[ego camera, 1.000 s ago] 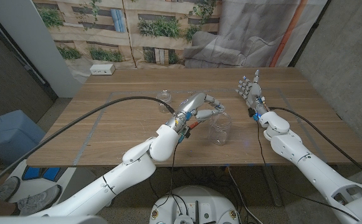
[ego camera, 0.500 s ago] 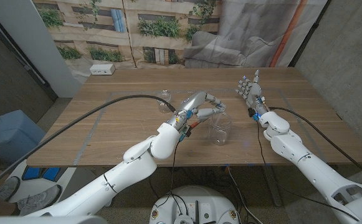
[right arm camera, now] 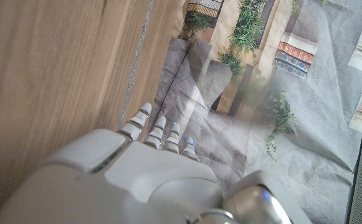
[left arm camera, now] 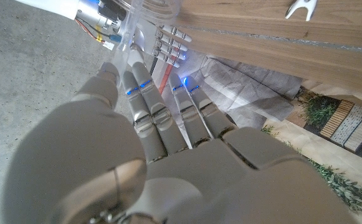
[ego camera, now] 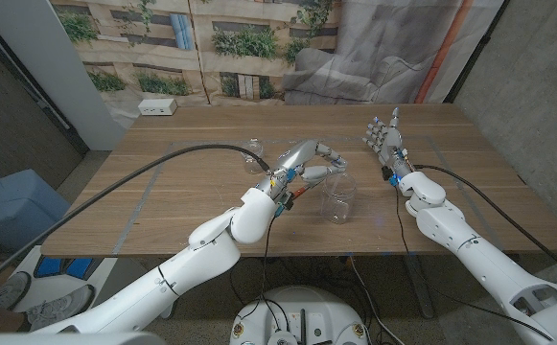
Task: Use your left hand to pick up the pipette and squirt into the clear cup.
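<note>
The left hand (ego camera: 309,165) pinches the pipette (ego camera: 338,171) just above the clear cup (ego camera: 338,199) on the table (ego camera: 163,201). Beside the cup, the right hand (ego camera: 383,139) stands empty, fingers apart.

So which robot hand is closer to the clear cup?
Left. The left hand hovers right over the clear cup, fingers above its rim. The right hand stands apart, farther back to the cup's right.

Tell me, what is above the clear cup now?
The left hand hovers over the clear cup, fingers curled. It holds the pipette pinched by the thumb.
</note>
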